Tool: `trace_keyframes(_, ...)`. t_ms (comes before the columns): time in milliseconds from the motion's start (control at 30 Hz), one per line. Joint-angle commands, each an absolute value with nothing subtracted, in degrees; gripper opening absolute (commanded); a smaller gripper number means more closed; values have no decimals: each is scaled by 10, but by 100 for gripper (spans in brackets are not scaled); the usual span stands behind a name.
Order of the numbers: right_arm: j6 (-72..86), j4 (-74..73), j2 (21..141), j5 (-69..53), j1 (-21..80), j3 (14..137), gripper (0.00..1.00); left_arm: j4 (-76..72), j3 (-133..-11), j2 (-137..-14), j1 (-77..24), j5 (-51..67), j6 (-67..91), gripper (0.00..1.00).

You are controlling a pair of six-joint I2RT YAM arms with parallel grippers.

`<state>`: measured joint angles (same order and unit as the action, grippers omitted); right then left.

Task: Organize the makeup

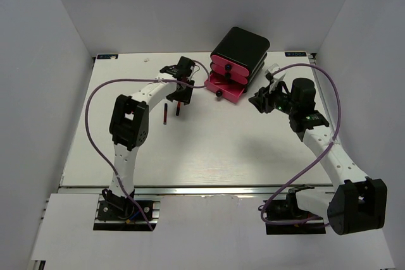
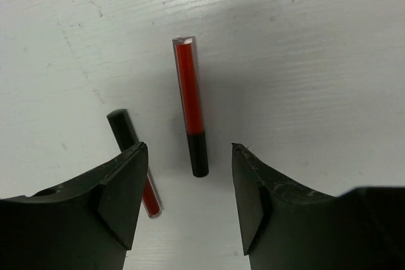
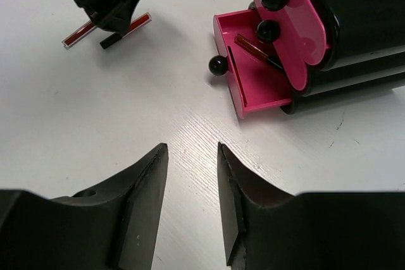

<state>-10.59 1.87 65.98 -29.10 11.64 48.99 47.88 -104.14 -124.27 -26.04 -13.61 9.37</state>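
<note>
a: what's the left gripper (image 2: 188, 148) doing?
b: its jaws stand wide apart and hold nothing. a red stick (image 2: 190, 86) with a black end lies flat on the table (image 2: 316, 61), between its fingers and just ahead of them, touching neither.
a: and the other stick (image 2: 123, 128)?
b: just beside the first, slanting. its middle is hidden under the finger on the left of the wrist view.
a: the right gripper (image 3: 191, 150)?
b: partly open, a narrow gap with nothing in it. ahead of it and to its right is the black box (image 3: 367, 11). the bottom pink drawer (image 3: 253, 90) is pulled out, with a thin dark stick (image 3: 256, 50) inside.
</note>
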Motion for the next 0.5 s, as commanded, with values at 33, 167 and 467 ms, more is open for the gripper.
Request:
trace_keyframes(33, -120, 15, 647, -300, 114, 492, 43, 467, -1070, -1266, -264, -162, 64, 66)
trace_keyframes(167, -119, 12, 644, -300, 115, 490, 43, 460, -1083, -1288, -263, -153, 74, 64)
trace_keyframes(467, -120, 13, 644, -299, 114, 492, 43, 448, -1054, -1304, -250, -133, 96, 23)
